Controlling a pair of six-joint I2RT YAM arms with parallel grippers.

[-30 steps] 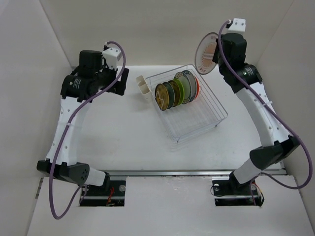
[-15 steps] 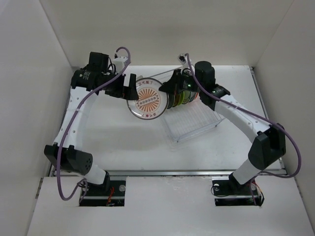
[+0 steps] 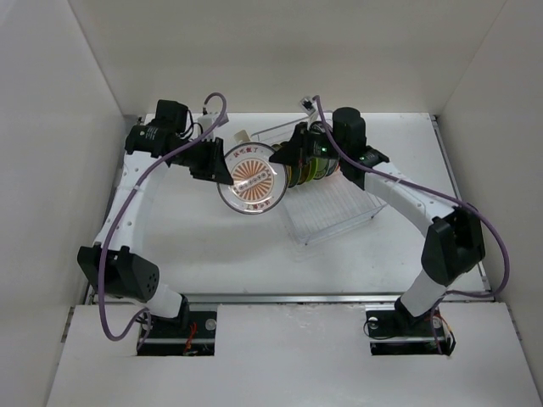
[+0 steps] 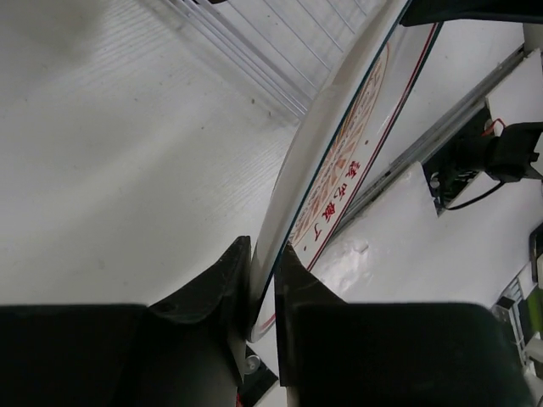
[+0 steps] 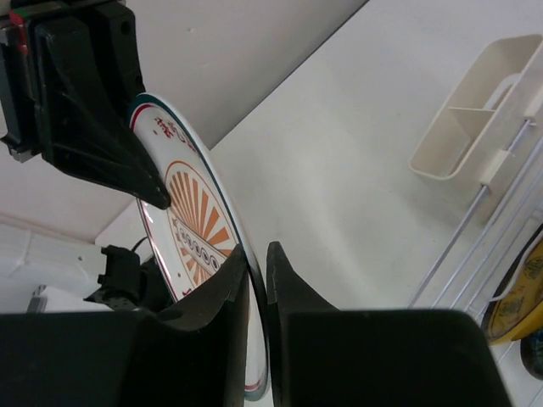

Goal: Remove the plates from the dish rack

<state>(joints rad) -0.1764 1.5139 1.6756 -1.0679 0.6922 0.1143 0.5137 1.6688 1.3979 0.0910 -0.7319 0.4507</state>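
Overhead, left-wrist and right-wrist views of a two-arm plate transfer.

**Held plate.** The orange-patterned plate (image 3: 252, 182) is white with an orange sunburst centre, a ring of red characters and a thin teal edge line. It is suspended above the white table (image 3: 195, 246), just to the left of the dish rack (image 3: 344, 210) and outside it. The patterned face is turned up towards the overhead camera.

**Left gripper.** The left gripper (image 3: 222, 166) meets the plate at its upper-left rim. In the left-wrist view its two black fingers (image 4: 229, 271) are pinched together on the plate's edge. One finger lies on the plain underside and the other on the patterned face.

**Right gripper.** The right gripper (image 3: 285, 159) meets the plate at its upper-right rim, opposite the left one. In the right-wrist view its fingers (image 5: 225, 280) stand narrowly apart with the rim passing between them. The fingers appear to be closed on the rim, so the plate is clamped from both sides at once.

**Dish rack.** The rack is a white wire basket set at an angle on the far half of the table. The remaining plates (image 3: 310, 167) stand on edge in a row at the rack's far-left end, largely hidden by the right arm. Amber, dark green and lime green edges can be made out; their exact number cannot be told.

**Cutlery cup.** The white cutlery cup (image 5: 475, 114) hangs on the outside of the rack's wire wall. In the overhead view it lies just behind the held plate.
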